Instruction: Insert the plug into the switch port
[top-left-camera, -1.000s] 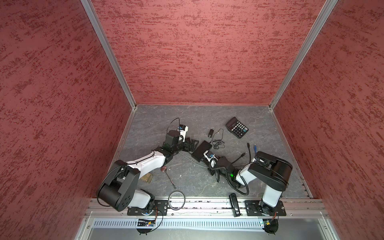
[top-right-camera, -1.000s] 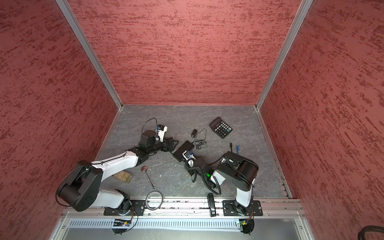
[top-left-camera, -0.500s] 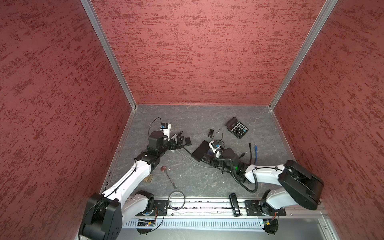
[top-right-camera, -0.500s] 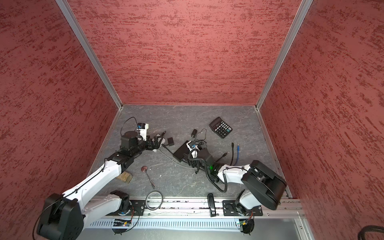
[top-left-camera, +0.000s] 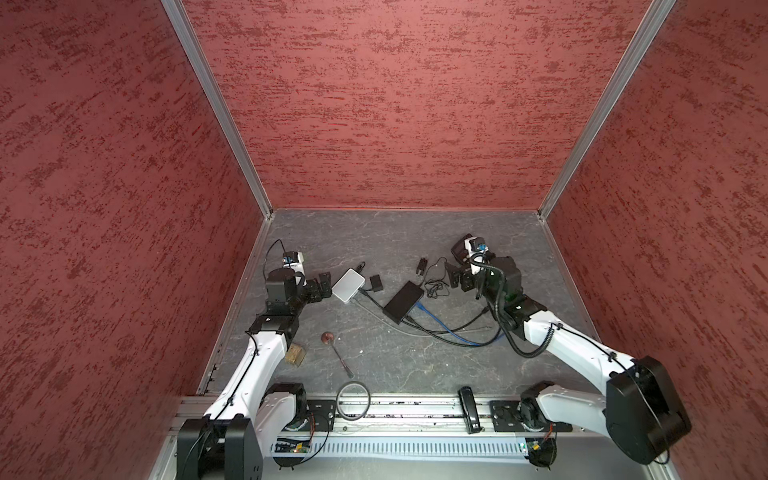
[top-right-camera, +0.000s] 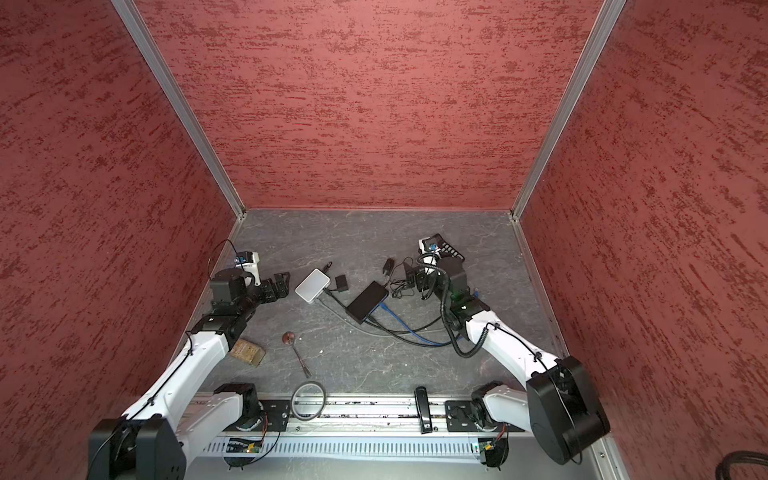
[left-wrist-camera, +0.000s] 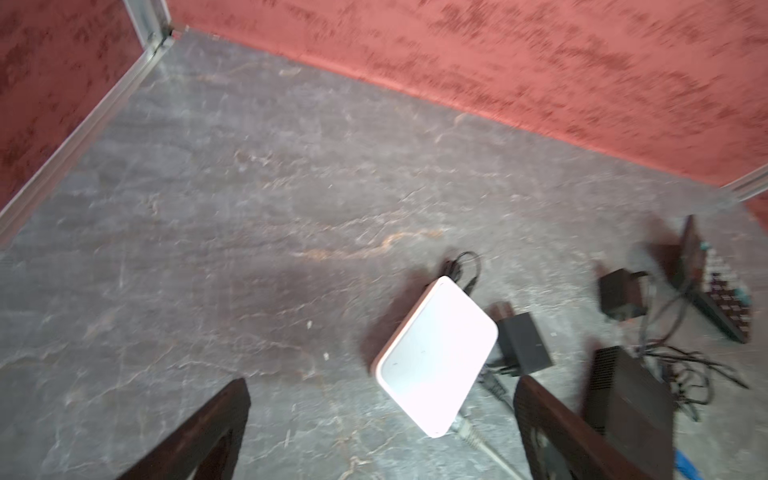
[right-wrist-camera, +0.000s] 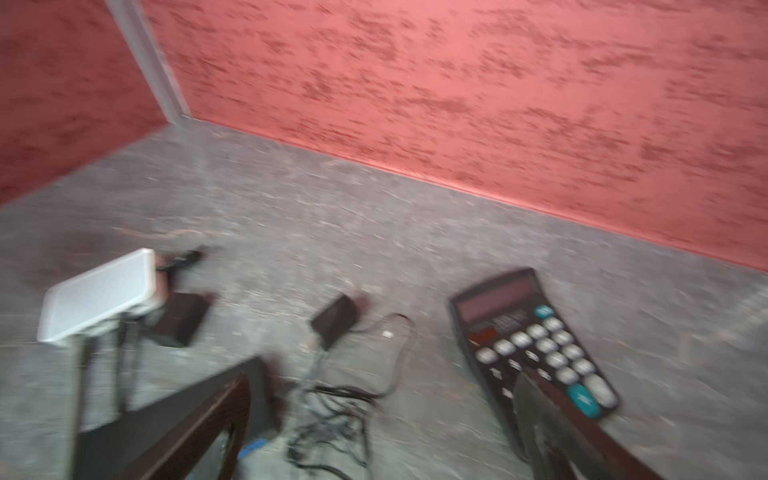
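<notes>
Although both tools stand near the black switch (top-left-camera: 404, 301), neither one holds anything.

Right gripper (right-wrist-camera: 384, 376): its fingers (right-wrist-camera: 199, 428) are spread wide with nothing between them. In both top views it hangs just beyond the switch's far short end, above a tangle of thin black wire (top-left-camera: 434, 286), apart from the switch body.

Left gripper (left-wrist-camera: 380, 382): likewise spread wide and empty. It is on the opposite side of the switch, past the white box (top-left-camera: 348, 286) that lies just beside the switch.

Blue plug (top-left-camera: 419, 306): it sits at the switch's long edge, the one facing the right arm's base, and touches the housing. Its blue cable (top-left-camera: 457, 338) loops away from the switch across the floor (top-left-camera: 395, 365). Whether the plug is fully seated in a port cannot be determined. The plug is clear of the right gripper and out of contact with either tool.

A calculator (right-wrist-camera: 519, 332) lies farther from the switch than the right gripper.
</notes>
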